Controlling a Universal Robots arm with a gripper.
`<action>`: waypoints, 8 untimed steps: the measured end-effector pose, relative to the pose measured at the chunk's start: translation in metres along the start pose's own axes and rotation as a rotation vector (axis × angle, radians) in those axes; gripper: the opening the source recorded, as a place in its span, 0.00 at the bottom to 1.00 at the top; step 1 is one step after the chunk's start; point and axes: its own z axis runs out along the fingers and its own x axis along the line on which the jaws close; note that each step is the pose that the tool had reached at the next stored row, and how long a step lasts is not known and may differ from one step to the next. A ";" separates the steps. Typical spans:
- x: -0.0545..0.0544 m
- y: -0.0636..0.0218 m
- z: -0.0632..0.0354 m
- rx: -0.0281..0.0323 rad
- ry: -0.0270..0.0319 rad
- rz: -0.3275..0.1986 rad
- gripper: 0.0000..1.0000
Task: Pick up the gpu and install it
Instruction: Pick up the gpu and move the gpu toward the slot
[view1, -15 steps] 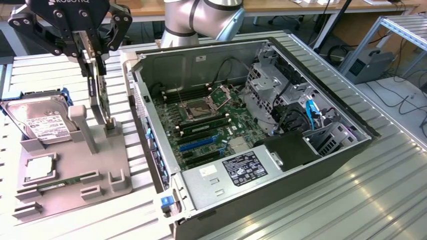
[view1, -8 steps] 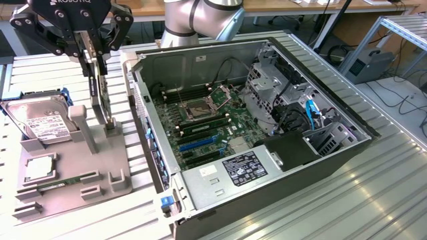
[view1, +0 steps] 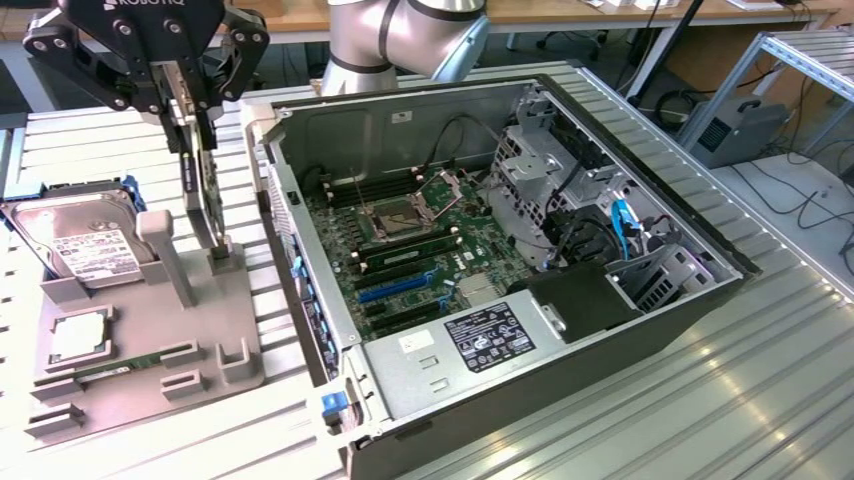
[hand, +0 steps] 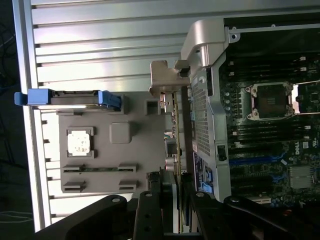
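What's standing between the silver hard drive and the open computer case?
The gpu, standing upright on edge in a slot of the gray holder, with the gripper at its top edge. The exterior view shows this.

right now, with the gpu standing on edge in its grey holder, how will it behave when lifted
The gpu is a thin flat card, so probably stiff and light, yet fragile at its edges. Standing on edge in the grey holder, it would likely tip over without support.

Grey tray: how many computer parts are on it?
4: hard drive at the far end, processor chip in the middle, memory stick toward the near end, gpu upright beside the computer case.
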 end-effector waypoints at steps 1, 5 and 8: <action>0.000 0.0000 0.0000 0.0000 0.0000 0.000 0.27; -0.001 0.0001 0.0000 0.0000 0.0000 0.000 0.27; -0.002 0.0001 0.0001 0.0000 0.0000 0.000 0.27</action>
